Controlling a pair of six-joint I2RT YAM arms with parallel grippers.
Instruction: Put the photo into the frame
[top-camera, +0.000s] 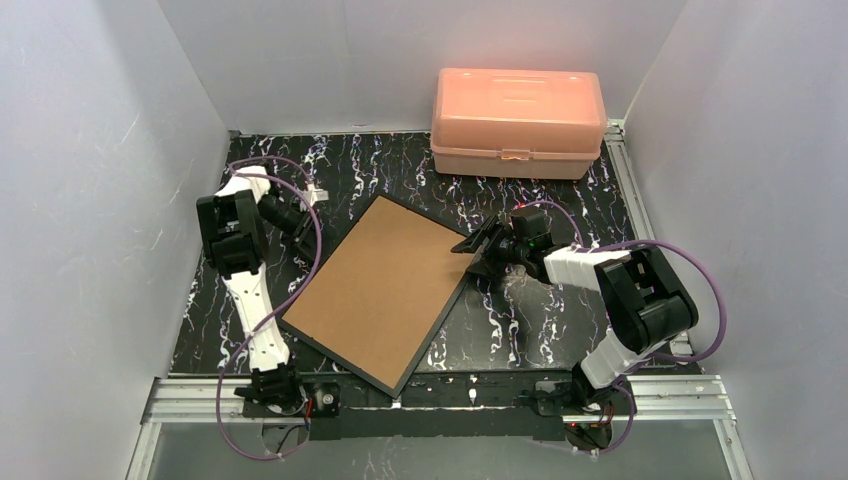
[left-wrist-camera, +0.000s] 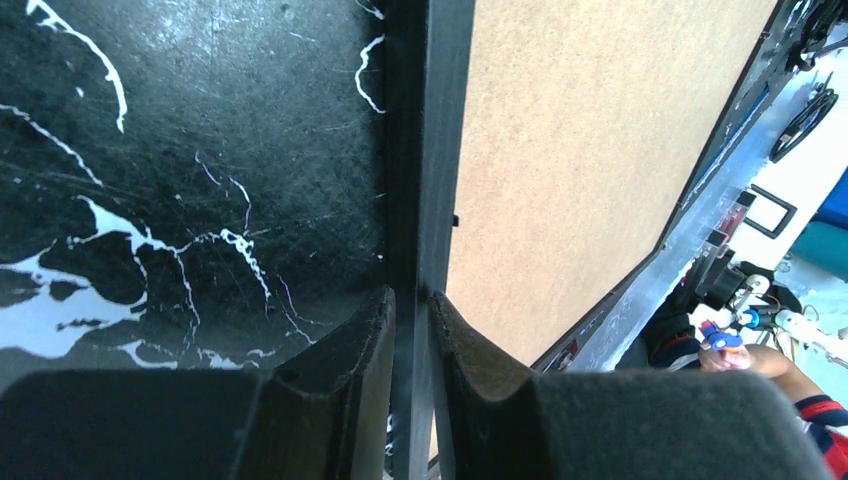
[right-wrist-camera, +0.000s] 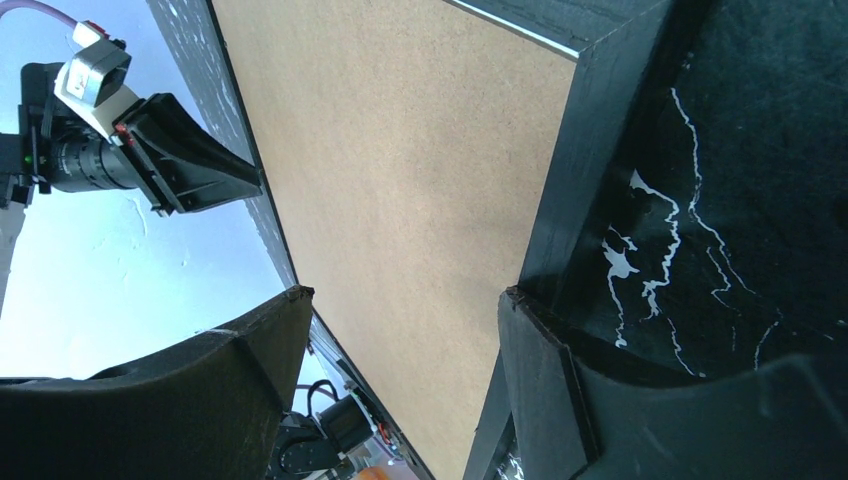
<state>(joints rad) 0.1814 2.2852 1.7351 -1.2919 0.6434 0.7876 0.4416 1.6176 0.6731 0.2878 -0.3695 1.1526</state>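
Checking for print first: picks out only a moulded panel on the lid of the pink plastic box (top-camera: 517, 105), at the far side of the table (top-camera: 500, 330), too small to read.

Turning to the frame (top-camera: 385, 290): lies back-up in the middle of the black, white-veined tabletop. Sits at a slant, one corner pointing away from the robot and the opposite one toward the near rail (top-camera: 190, 398). Shows a plain brown fibreboard back, matt and finely speckled, bordered all round by a thin black rim. Stands a little proud of the board along that rim, with a dark side wall dropping to the tabletop. Faces its front downward, out of sight.

Coming to the left gripper (left-wrist-camera: 412, 295): sits at the frame's left long edge, toward the far end. Has its fingers (left-wrist-camera: 350, 350) drawn close together, one on the table side of the rim and one on the board side. Pinches the black rim between them.

Moving to the right gripper (right-wrist-camera: 405, 292): hovers at the frame's right-hand corner with fingers spread wide. Places one finger over the brown board and the other just outside the rim, over the table, and so straddles the edge. Cannot tell whether the outer fingertip touches the rim. Grips nothing.
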